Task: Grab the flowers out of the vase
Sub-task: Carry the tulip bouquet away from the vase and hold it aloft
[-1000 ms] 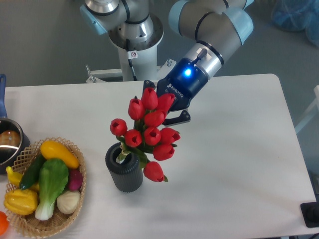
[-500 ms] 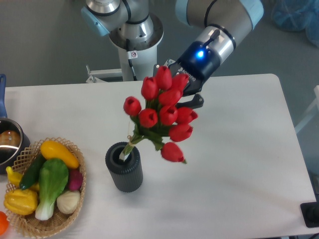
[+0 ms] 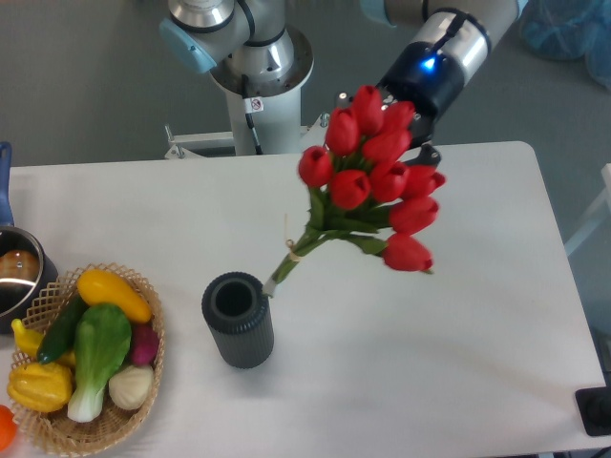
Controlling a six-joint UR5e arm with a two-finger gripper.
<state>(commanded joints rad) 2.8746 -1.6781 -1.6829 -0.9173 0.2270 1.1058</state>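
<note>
The flowers (image 3: 372,181) hang tilted above the tabletop (image 3: 458,324), stem ends just beside the rim of the vase (image 3: 238,320) and apparently clear of its mouth. The gripper (image 3: 412,143) sits behind the blooms, evidently carrying them; the fingers are hidden, so their spread cannot be told. No writing is legible.

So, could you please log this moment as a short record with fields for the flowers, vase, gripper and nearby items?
flowers: red tulip bunch, lifted clear of the vase, stems angled down-left
vase: dark ribbed cylinder, upright on the table, mouth empty
gripper: behind the blooms, mostly hidden; jaws not readable
basket: wicker, left of vase, holding vegetables
pot: steel, at left edge
task status: flowers out of vase
</note>
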